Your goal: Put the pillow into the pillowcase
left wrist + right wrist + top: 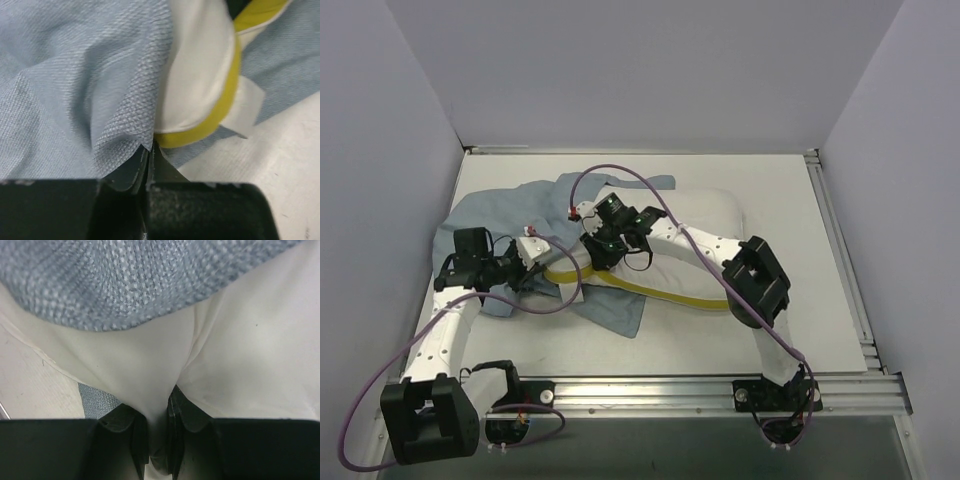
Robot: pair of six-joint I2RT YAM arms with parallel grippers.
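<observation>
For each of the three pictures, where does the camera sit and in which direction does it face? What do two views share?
Top external: above and behind the bases, looking down on the table; left arm and right arm show whole.
Left wrist: on the left arm, facing along the left gripper, shut on the pillowcase edge.
Right wrist: on the right arm, facing along the right gripper, pinching the pillow.
Shared: both wrist views show pillow beside pillowcase.

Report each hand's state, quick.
Left hand: closed, pinching the pillowcase edge.
Right hand: closed, pinching a fold of the pillow.
</observation>
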